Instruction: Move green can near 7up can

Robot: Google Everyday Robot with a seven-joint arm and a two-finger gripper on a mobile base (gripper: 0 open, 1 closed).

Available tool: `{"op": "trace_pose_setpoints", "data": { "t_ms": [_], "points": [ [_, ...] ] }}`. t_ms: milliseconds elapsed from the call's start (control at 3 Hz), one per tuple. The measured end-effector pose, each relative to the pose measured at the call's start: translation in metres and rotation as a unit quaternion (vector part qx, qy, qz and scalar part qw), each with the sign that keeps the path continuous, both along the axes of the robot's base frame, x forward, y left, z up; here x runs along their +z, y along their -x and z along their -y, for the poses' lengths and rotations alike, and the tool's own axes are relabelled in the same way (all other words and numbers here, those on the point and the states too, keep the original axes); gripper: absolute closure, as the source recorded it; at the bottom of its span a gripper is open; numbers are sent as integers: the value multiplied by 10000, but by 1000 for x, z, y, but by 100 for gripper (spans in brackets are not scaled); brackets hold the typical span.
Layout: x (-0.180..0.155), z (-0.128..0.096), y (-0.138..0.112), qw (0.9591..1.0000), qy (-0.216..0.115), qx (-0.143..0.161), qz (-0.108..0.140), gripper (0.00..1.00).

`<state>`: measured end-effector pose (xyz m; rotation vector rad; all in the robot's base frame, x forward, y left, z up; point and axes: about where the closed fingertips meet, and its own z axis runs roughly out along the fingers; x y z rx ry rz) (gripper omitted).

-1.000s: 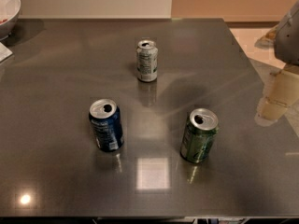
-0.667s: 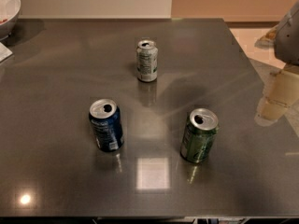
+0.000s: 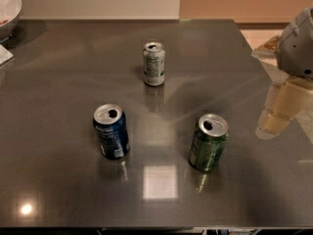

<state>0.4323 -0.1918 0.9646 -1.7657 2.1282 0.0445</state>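
The green can [image 3: 209,142] stands upright on the dark table [image 3: 58,97], front right of middle, its silver top open. The 7up can [image 3: 154,63], silver-grey with green print, stands upright further back near the table's middle. The gripper [image 3: 279,115] hangs at the right edge of the view, cream-coloured under a grey wrist, to the right of the green can and apart from it. It holds nothing that I can see.
A blue can [image 3: 111,131] stands upright front left, level with the green can. A white bowl [image 3: 7,8] sits at the table's far left corner. The table's right edge runs just behind the gripper.
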Motion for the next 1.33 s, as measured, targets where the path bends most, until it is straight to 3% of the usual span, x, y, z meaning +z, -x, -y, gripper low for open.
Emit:
{"op": "trace_pose_setpoints", "data": {
  "t_ms": [667,1333],
  "points": [
    [-23,-39,25,9954,-572,747,-195,0],
    [-45,-65,33,9894,-833,1128,-378,0]
  ]
}}
